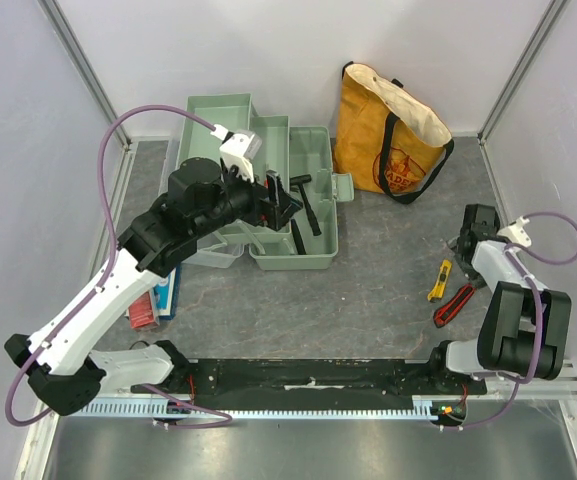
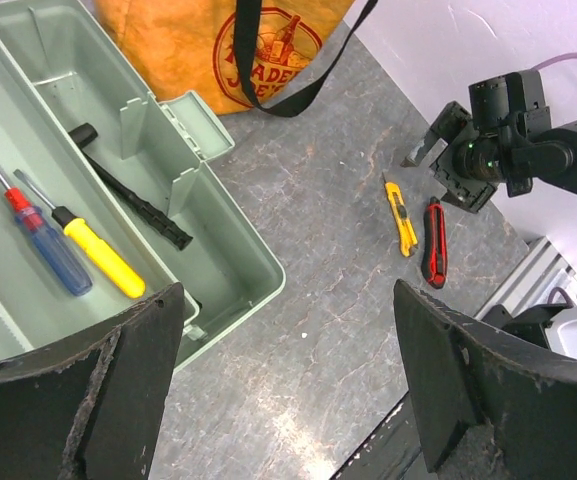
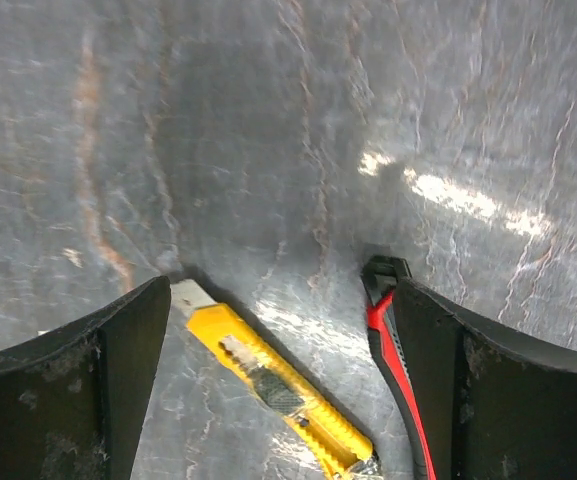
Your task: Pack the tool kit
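Observation:
The sage-green toolbox (image 1: 313,245) lies open at the back left, its trays folded out. In the left wrist view its tray (image 2: 218,215) holds a red-and-blue screwdriver (image 2: 46,243) and a yellow-handled screwdriver (image 2: 103,258), and a black hammer lies in the bottom compartment beside it. My left gripper (image 1: 284,200) hovers over the box, open and empty (image 2: 286,340). A yellow utility knife (image 1: 439,280) and a red-and-black knife (image 1: 455,305) lie on the table at the right. My right gripper (image 1: 471,238) is open just above them (image 3: 278,300), with the yellow knife (image 3: 283,395) between its fingers and the red knife (image 3: 390,365) by the right finger.
A mustard-yellow tote bag (image 1: 388,130) stands at the back, right of the toolbox. Flat red and blue packets (image 1: 153,300) lie near the left arm. White walls close in on both sides. A black strip (image 1: 308,375) runs along the near edge.

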Available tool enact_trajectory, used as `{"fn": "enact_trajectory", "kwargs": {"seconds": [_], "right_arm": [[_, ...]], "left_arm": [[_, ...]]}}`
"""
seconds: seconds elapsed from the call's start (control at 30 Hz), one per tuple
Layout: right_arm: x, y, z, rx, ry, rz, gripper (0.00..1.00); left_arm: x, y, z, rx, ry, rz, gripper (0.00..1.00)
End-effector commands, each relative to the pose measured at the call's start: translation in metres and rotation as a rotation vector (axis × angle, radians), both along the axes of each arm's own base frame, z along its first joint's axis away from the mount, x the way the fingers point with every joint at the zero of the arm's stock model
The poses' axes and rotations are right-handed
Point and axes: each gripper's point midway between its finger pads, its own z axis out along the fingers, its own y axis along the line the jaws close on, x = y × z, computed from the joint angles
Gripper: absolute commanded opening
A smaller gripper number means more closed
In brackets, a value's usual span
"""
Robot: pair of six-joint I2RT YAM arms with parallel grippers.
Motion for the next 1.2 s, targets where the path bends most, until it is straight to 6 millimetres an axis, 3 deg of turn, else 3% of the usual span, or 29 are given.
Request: {"fn": "enact_trajectory", "kwargs": {"seconds": [0.0,0.23,0.33,0.53,0.73,0.93,1.17], "right_arm": [[-0.005,0.011,-0.013,0.131,-0.087,-0.044,0.98],[-0.036,0.004,-0.03,0.166,-0.07,-0.107,0.98],[-0.04,0.005,-0.036,0.167,-0.043,-0.091,0.98],[-0.023,0.019,-0.038,0.242,-0.082,-0.006,0.98],[0.0,0.054,-0.037,0.396,-0.208,0.115,0.98],[0.012,0.077,-0.035,0.452,-0.229,0.181,0.97],[0.038,0.112,-0.024,0.485,-0.278,0.314,0.95]], "left_arm": [[-0.005,-0.006,0.021,-0.059,-0.005,-0.036,0.89],[-0.001,-0.011,0.012,-0.043,0.011,-0.041,0.89],[0.001,-0.011,0.008,-0.03,0.008,-0.036,0.89],[0.005,-0.005,0.005,-0.013,-0.008,-0.005,0.89],[0.006,-0.003,0.004,-0.011,-0.019,0.005,0.89],[0.007,0.004,0.001,-0.007,-0.031,0.032,0.89],[0.008,0.011,-0.002,0.003,-0.042,0.065,0.89]]}}
